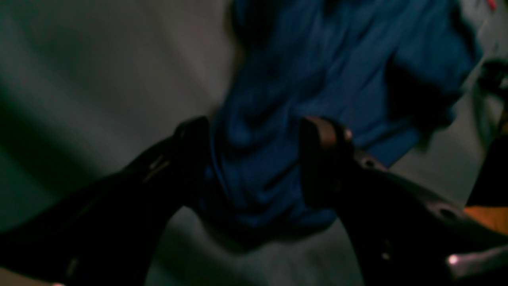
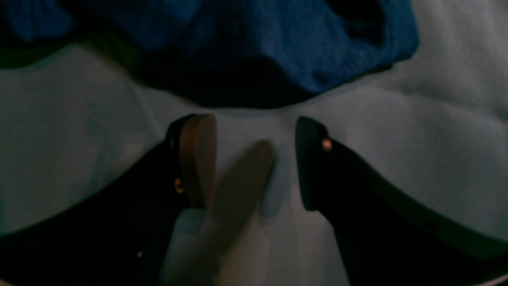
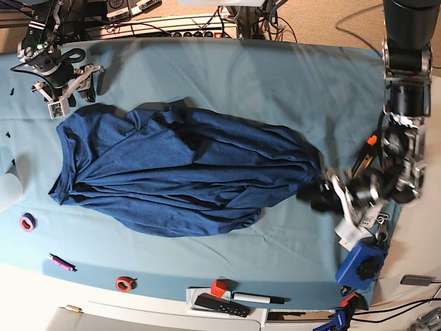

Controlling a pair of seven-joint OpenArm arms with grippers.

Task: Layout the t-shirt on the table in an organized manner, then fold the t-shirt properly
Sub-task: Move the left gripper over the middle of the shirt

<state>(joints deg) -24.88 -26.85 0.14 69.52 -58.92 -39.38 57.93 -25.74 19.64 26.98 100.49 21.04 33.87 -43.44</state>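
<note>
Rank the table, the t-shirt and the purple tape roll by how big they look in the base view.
1. Table
2. T-shirt
3. Purple tape roll

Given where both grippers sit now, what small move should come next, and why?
Probably keep the left gripper open and move it left and back over the t-shirt, toward its back edge. The shirt is still wrinkled on the table, and the right gripper is open over bare cloth, holding nothing.

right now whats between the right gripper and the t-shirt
Only bare teal table: in the right wrist view the right gripper hangs open just short of the t-shirt hem, nothing between its fingers.
</note>
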